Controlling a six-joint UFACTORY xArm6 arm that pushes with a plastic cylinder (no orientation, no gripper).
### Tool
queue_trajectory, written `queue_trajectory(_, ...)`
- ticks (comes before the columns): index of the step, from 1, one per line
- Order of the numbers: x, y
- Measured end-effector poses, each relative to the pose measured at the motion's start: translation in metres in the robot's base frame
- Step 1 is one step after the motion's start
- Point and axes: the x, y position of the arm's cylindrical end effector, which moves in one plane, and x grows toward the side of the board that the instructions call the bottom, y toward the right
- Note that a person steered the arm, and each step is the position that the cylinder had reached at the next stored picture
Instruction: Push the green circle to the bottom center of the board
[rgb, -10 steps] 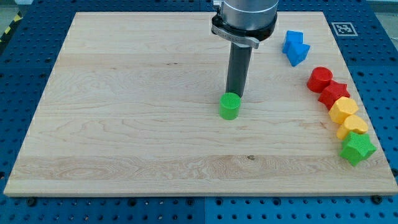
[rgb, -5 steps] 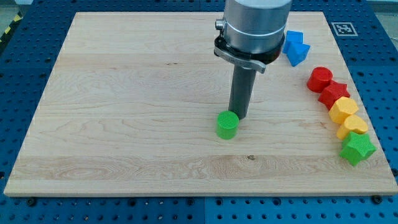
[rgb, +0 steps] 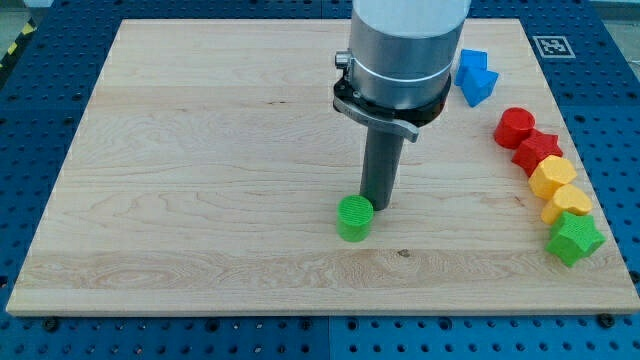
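Pale wood surface (rgb: 200, 150) with visible grain and a matt finish, matt green circle (rgb: 354, 218) of ribbed, plastic-looking material, dark matt rod above it, brushed silvery metal housing (rgb: 408, 45) higher up, blue perforated panel (rgb: 30, 110) around the wood

My tip (rgb: 373, 207) pushed green circle (rgb: 354, 218) bottomward

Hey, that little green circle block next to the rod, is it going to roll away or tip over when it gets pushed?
The green circle stands on its flat end on the board, so it probably slides rather than rolls. It looks squat, so tipping seems unlikely. My tip touches its upper right side, slightly off-centre, so it may veer left.
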Motion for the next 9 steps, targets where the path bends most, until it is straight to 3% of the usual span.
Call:
queue_trajectory(5,0.018,-0.093)
queue_trajectory(7,0.038,-0.085)
queue_trajectory(8,0.011,-0.085)
queue_trajectory(9,0.013,-0.061)
